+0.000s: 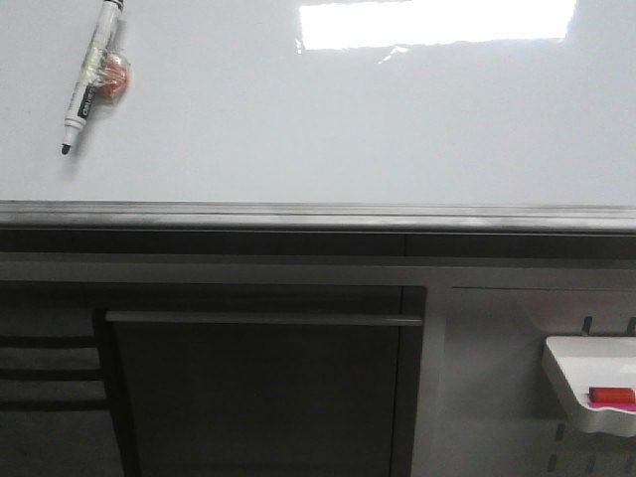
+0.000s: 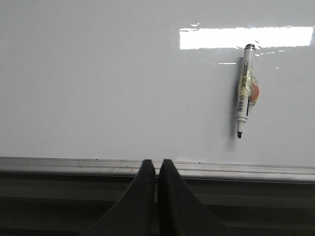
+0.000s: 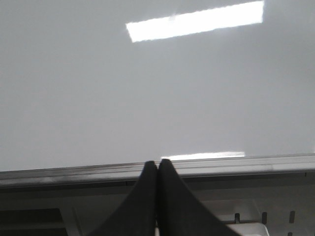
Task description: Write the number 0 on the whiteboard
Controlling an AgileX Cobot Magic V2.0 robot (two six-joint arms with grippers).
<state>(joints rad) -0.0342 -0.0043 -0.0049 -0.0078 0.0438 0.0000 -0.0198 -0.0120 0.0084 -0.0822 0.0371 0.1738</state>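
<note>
The whiteboard (image 1: 328, 129) is a large glossy white surface with a grey metal edge strip along its near side, and no drawn mark shows on it. A white marker (image 1: 91, 78) with a black tip and black cap end lies on the board at its far left, with an orange-red lump taped to its side; it also shows in the left wrist view, marker (image 2: 244, 91). My left gripper (image 2: 155, 162) is shut and empty, its tips over the edge strip (image 2: 74, 165). My right gripper (image 3: 158, 163) is shut and empty too, above the board's (image 3: 147, 88) edge. Neither gripper shows in the front view.
Below the board's edge is a dark cabinet front with a horizontal bar handle (image 1: 263, 319). A small white tray (image 1: 588, 393) holding a red item (image 1: 611, 396) hangs at the lower right on a slotted panel. Bright light reflections (image 1: 437, 22) lie on the board.
</note>
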